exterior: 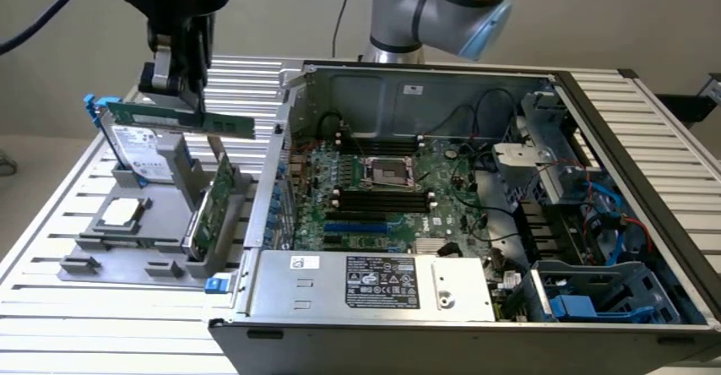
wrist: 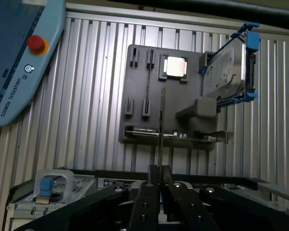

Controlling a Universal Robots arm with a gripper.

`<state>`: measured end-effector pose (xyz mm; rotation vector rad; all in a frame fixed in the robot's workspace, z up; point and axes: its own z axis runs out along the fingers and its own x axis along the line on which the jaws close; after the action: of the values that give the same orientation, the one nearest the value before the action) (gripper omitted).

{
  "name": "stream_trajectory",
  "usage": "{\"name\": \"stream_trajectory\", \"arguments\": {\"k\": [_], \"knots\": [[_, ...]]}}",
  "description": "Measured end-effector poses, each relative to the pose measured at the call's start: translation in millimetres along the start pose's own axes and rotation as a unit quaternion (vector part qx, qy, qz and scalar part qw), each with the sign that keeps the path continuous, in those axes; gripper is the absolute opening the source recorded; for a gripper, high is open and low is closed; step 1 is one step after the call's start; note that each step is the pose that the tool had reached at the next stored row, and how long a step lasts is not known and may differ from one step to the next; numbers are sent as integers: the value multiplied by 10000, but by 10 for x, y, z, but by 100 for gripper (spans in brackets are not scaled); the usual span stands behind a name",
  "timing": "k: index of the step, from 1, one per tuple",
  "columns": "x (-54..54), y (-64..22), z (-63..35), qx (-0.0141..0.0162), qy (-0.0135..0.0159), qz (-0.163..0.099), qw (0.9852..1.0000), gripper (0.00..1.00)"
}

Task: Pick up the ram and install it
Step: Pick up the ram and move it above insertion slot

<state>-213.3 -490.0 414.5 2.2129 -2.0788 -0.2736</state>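
Note:
The ram (exterior: 181,120), a long thin green stick, hangs level in the air above the grey fixture plate (exterior: 113,248), with my gripper (exterior: 182,95) shut on its upper edge. In the wrist view the ram (wrist: 161,125) shows edge-on as a thin line running out from between the black fingers (wrist: 147,192) of the gripper (wrist: 159,177). The open computer case (exterior: 474,79) lies toward the exterior view's right, and the motherboard's long black slots (exterior: 383,198) sit beside the processor socket (exterior: 391,171).
On the fixture plate (wrist: 139,77) stand a hard drive in a blue carrier (exterior: 141,151), a processor chip (exterior: 121,212) and an upright green expansion card (exterior: 214,206). A teach pendant (wrist: 14,57) lies on the slatted table. The power supply (exterior: 377,280) fills the case's near side.

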Motion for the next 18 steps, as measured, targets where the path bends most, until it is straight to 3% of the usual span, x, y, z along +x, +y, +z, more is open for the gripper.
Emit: {"name": "stream_trajectory", "arguments": {"k": [18], "knots": [[33,-803,-151,-8,-97,-48,9999,14]]}}
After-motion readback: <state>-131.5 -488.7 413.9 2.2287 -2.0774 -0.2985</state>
